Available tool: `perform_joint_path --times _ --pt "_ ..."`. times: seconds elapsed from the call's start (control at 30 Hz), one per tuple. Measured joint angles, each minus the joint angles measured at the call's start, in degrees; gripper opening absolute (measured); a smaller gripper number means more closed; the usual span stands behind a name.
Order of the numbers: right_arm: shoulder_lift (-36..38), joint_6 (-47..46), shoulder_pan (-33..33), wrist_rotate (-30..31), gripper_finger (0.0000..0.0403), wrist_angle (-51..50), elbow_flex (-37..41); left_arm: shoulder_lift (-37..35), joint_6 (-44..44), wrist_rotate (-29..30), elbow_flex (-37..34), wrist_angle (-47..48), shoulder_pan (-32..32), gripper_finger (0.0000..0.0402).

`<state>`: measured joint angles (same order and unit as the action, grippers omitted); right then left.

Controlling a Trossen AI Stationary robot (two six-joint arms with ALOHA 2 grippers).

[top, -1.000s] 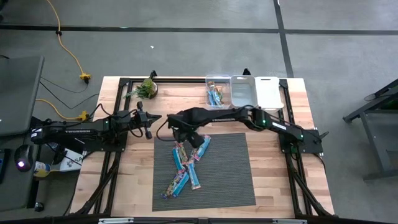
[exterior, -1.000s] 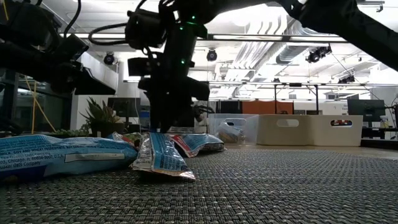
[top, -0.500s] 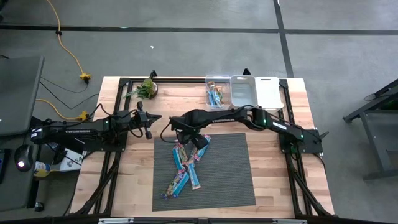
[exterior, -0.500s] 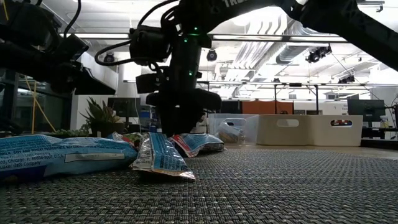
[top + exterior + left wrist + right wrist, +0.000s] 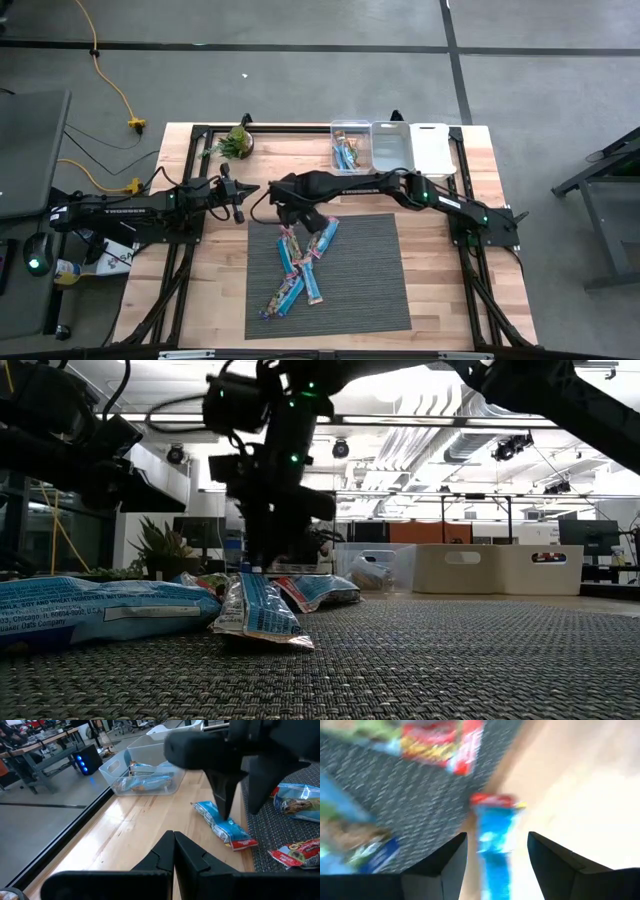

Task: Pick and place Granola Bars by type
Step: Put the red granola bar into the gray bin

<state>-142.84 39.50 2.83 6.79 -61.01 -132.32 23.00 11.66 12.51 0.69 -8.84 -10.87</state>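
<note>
Right tool [image 5: 496, 851] hung released over a blue bar [image 5: 494, 845]; few bars binned [image 5: 346, 152], most left; left tool [image 5: 173, 851] clenched.

Bright overhead lighting, soft shadows, right wrist view seemingly motion-blurred

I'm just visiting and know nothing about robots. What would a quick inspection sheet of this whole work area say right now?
Surface: wooden table with a grey mat.
Job's things: granola bars heaped at the mat's left side; one blue bar on bare wood; more in the clear bin.
Clutter: potted plant; two more bins.
Grippers: right gripper open, above the blue bar; left gripper shut, waiting at the table's left.
Cables: yellow cord on the floor.
Surroundings: grey floor; nobody seen.
</note>
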Motion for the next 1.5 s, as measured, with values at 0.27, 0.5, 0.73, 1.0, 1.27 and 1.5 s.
perform_joint_path --times 0.27,0.5,0.73,1.0,1.27,1.5 --pt "-0.4 0.5 1.9 -2.7 0.0194 1.8 0.1 0.0 0.0 0.0 0.0 0.0 0.0 0.0001" --pt "-0.5 0.6 2.8 -6.8 0.0194 2.2 0.1 0.0 0.0 0.0 0.0 0.0 0.0 0.0001" --pt "-1.6 1.0 2.6 -8.1 0.0194 2.3 0.1 0.0 0.0 0.0 0.0 0.0 0.0 0.0001" --pt "-2.9 -0.5 2.6 -8.4 0.0194 3.4 0.1 0.0 0.0 0.0 0.0 0.0 0.0 0.0001" --pt "-2.9 -1.1 2.8 -9.1 0.0194 3.5 0.1 0.0 0.0 0.0 0.0 0.0 0.0 0.0001" --pt "-4.2 -3.3 3.5 -9.7 0.0194 3.0 0.1 0.0 0.0 0.0 0.0 0.0 0.0 0.0001"
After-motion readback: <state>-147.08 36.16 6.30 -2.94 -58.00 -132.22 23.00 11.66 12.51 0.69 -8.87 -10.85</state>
